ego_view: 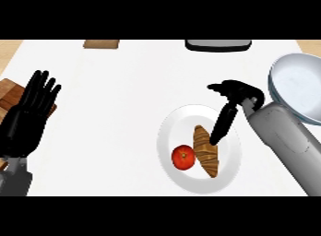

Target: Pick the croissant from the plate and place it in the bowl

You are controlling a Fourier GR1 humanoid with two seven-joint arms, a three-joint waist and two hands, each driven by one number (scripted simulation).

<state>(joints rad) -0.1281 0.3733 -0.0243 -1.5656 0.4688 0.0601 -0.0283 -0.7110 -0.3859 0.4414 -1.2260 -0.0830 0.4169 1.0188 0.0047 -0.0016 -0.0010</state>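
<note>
While the open right hand hovers empty, the plate holds croissant and tomato.

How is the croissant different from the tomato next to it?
The croissant is long, brown and ridged, while the tomato is round, red and smooth. The croissant stretches much farther across the plate than the small tomato does. The right hand points a finger down at the croissant's upper end; nothing points at the tomato. Both lie on the same white plate, side by side.
</note>
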